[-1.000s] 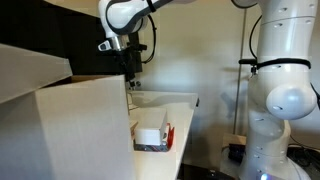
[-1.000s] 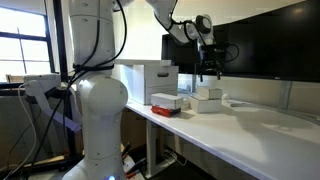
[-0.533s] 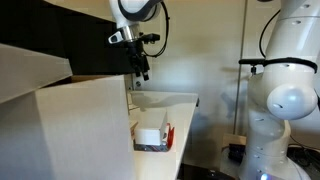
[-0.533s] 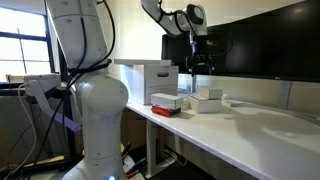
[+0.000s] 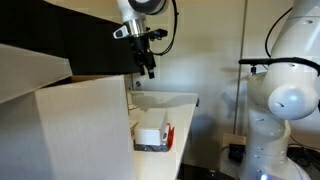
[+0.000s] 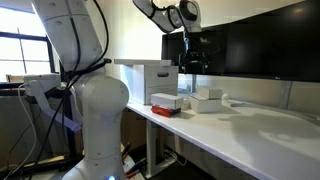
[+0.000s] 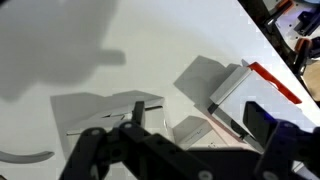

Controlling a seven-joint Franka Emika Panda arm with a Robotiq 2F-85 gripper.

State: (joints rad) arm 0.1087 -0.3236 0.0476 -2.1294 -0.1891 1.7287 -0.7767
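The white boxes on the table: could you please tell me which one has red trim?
The low box beside the tall carton; the other low box is plain white.

Mostly white here: the table [image 6: 250, 125] is plain white, and so is the small box [image 6: 208, 98] mid-frame. The arm [image 6: 98, 100] is glossy white with black joints. The gripper [image 5: 148, 68] is all black. The only real colour is the tray [image 5: 169, 132] with its red rim, lower centre. A black screen [image 6: 260, 40] fills the upper right.
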